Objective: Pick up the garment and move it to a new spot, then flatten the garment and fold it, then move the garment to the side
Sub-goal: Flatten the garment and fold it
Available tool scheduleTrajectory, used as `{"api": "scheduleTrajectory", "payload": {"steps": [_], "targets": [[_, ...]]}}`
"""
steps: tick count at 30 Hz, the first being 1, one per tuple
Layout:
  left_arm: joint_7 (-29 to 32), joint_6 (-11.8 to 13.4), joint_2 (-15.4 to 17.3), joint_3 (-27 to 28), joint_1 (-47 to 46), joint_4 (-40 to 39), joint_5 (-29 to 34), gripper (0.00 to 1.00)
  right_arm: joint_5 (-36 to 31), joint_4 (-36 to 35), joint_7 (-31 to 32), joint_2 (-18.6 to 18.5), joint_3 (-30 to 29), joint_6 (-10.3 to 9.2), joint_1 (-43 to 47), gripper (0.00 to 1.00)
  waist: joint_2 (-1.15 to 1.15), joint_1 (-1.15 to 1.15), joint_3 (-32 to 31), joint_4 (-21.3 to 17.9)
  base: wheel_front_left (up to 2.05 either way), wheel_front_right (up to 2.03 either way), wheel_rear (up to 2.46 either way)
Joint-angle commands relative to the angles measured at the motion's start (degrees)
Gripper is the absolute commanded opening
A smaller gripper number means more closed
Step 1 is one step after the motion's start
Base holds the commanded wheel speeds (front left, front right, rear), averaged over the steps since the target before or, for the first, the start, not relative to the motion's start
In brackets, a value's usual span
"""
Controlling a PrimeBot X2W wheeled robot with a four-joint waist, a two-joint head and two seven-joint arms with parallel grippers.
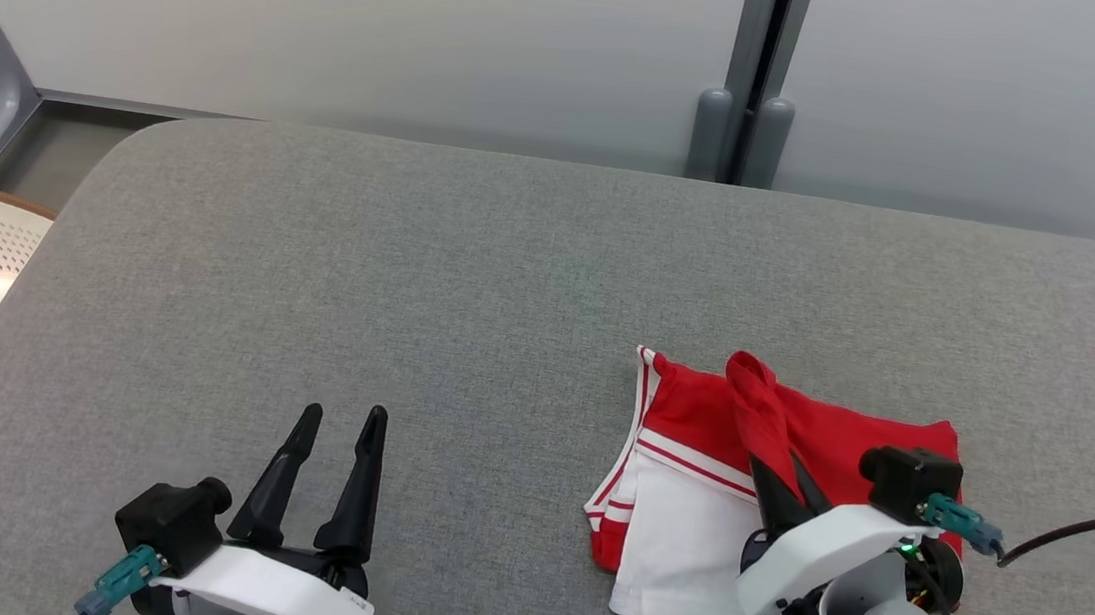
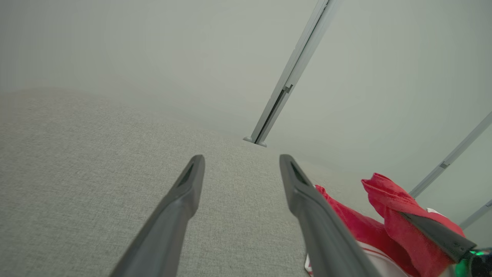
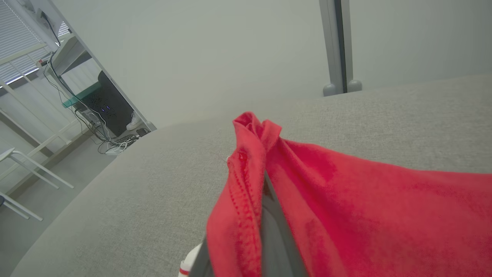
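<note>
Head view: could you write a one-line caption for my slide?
Right gripper pinches a red fold of the garment on the grey surface; left gripper open.

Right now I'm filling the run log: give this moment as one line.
right claw: shut on garment, red fold raised | left claw: open, empty, over table

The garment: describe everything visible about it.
The garment is red and white, soft-looking knit, with striped trim along its left edge. It lies partly folded on the right of the grey fabric-covered table, white panel nearest the robot, red beyond. The right gripper is shut on a bunched red fold, holding it up in a peak; the rest lies on the table.
</note>
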Motion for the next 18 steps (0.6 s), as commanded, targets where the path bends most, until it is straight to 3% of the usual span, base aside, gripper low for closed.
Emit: {"api": "scheduleTrajectory", "payload": {"steps": [1, 13, 15, 18], "targets": [[-0.06, -0.28, 0.19, -0.24, -0.69, 0.14, -0.4, 1.0, 0.91, 1.91, -1.08, -0.08, 0.85, 0.0, 0.33, 0.0, 0.0, 0.0, 0.47, 1.01, 0.0, 0.0, 0.0], [-0.06, -0.08, 0.19, -1.05, -0.68, 0.62, -1.16, 1.0, 8.5, 9.28, -6.17, -0.02, 8.84, 0.0, -2.44, 0.0, 0.0, 0.0, 1.08, 3.14, 0.0, 0.0, 0.0], [-0.06, -0.03, 0.2, -1.15, -0.73, 0.66, -1.36, 1.0, 9.4, 10.43, -6.68, -0.02, 9.97, 0.0, -3.02, 1.0, 0.0, 0.0, 1.11, 3.33, 0.0, 0.0, 0.0], [-0.06, -0.02, 0.19, -1.41, -0.74, 0.88, -1.36, 1.0, 10.98, 11.01, -7.15, -0.02, 12.69, 0.0, -3.55, 1.0, 0.0, 0.0, 1.22, 3.41, 0.0, 0.0, 0.0]]}}
